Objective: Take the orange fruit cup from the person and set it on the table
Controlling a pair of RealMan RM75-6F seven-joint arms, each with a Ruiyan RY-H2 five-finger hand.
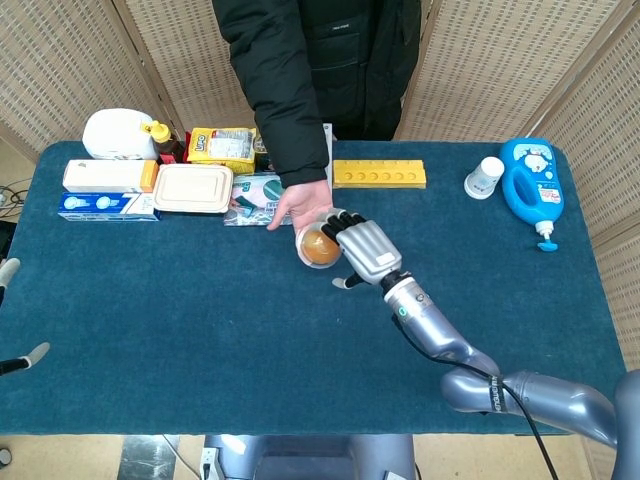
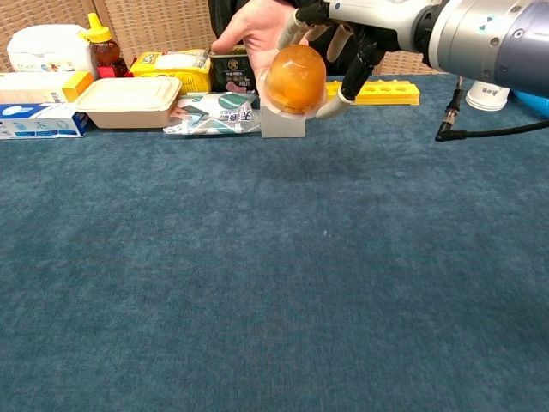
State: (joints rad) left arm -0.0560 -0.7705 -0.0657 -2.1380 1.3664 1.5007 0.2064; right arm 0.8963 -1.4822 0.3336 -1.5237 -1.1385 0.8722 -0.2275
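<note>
The person's hand (image 1: 303, 205) is holding the orange fruit cup (image 1: 320, 247) out above the blue table (image 1: 200, 320), roughly mid-table and a bit toward the far side. In the chest view the cup (image 2: 294, 80) is clearly up in the air, tipped so its domed orange side faces the robot, cradled in the person's palm (image 2: 257, 30).

The robot's right hand (image 1: 362, 250) is right up against the cup's right side. Its fingers (image 2: 353, 62) are spread and curved around the cup, with the thumb tip low by the cup's rim and the other fingertips up near the person's hand. They look like they're touching or just about touching it, but I can't tell whether it has actually closed on the cup; the person is plainly carrying it.

Of the left hand (image 1: 20, 360) only a couple of fingertips poke in at the left edge of the head view, so no telling how it's set.

Along the back edge: a yellow block with a row of holes (image 1: 379, 174), a lidded beige food container (image 1: 193, 188), a small white cup (image 1: 485, 177) and a blue detergent bottle (image 1: 533, 187).
</note>
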